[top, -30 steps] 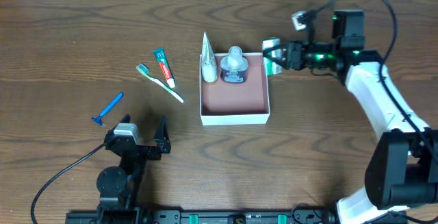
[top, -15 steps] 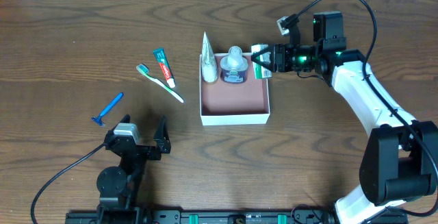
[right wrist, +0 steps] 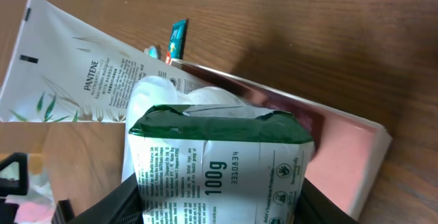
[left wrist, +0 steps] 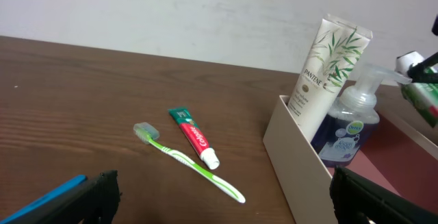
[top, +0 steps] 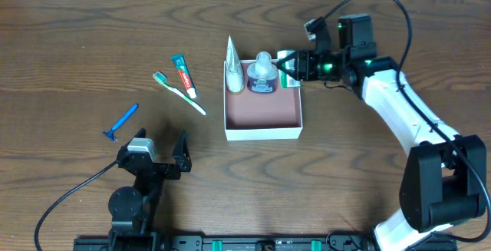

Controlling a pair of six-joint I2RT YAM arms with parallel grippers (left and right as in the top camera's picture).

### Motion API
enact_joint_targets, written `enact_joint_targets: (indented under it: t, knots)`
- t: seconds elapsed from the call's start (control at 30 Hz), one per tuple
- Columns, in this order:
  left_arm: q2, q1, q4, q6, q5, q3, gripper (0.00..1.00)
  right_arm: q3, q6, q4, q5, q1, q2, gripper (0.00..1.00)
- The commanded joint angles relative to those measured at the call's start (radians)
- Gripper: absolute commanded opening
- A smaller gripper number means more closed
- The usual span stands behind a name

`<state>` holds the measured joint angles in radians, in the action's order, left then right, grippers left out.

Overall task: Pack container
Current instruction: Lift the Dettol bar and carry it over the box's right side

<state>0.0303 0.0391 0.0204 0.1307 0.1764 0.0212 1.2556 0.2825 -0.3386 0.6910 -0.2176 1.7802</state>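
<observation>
While the left fingers (left wrist: 99, 195) are held spread wide and empty near the razor (top: 121, 121) (parked, it would seem, clear of the work), the right fingers (right wrist: 113, 209) are closed on a green-and-white packet (top: 286, 61) above the back right corner of the container (top: 263, 133). The container sits mid-surface (top: 368, 189) with a shampoo tube (top: 233, 67) and pump bottle (top: 262, 73) stood along its back wall, presumably to spare floor. Against a second earlier, the packet has been carried leftward from outside the right wall to beside the bottle.

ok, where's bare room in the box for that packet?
Free: front pinkish floor of the square white box, from its front wall to the dark-blue pump bottle. Crowded: back wall, with white tube, bottle, green packet in right tool.
</observation>
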Motion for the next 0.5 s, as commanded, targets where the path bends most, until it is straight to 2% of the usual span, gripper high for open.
enact_joint_targets:
  t: [0.0, 0.17, 0.27, 0.47]
  knots:
    - [0.000, -0.005, 0.035, -0.002, 0.011, -0.017, 0.98, 0.003, 0.040, 0.006, -0.057, -0.018, 0.006, 0.34]
    - [0.000, -0.005, 0.035, -0.002, 0.011, -0.017, 0.98, 0.003, 0.054, 0.008, -0.068, -0.018, 0.006, 0.34]
    - [0.000, -0.005, 0.035, -0.002, 0.011, -0.017, 0.98, 0.003, 0.054, 0.008, -0.075, -0.018, 0.006, 0.40]
    - [0.000, -0.005, 0.035, -0.002, 0.011, -0.017, 0.98, 0.003, 0.053, 0.016, -0.075, -0.018, 0.006, 0.63]
